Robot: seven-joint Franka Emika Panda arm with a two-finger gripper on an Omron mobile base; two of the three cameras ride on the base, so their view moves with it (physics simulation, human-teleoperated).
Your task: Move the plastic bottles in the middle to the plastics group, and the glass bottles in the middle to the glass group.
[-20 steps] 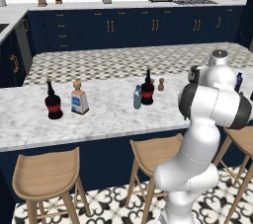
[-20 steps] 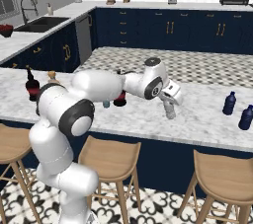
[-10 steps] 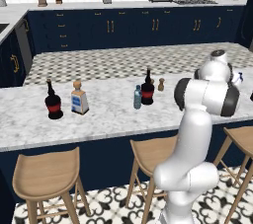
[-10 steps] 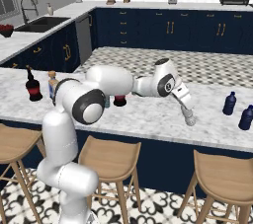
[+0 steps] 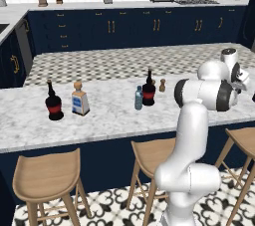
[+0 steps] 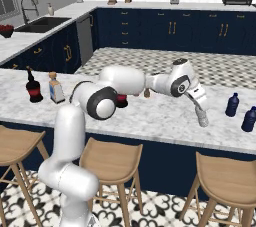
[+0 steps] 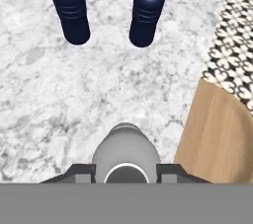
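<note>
Fingers (image 7: 124, 169) grip the grey bottle (image 6: 201, 117) above the counter (image 6: 155, 116), near two navy bottles (image 7: 70, 11)

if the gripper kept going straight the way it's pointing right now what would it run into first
Probably the marble counter: the gripper, shut on the pale grey bottle, points down at it, short of the two navy bottles.

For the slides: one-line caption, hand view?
Gripper holding pale grey plastic bottle above marble counter, two navy bottles ahead.
</note>
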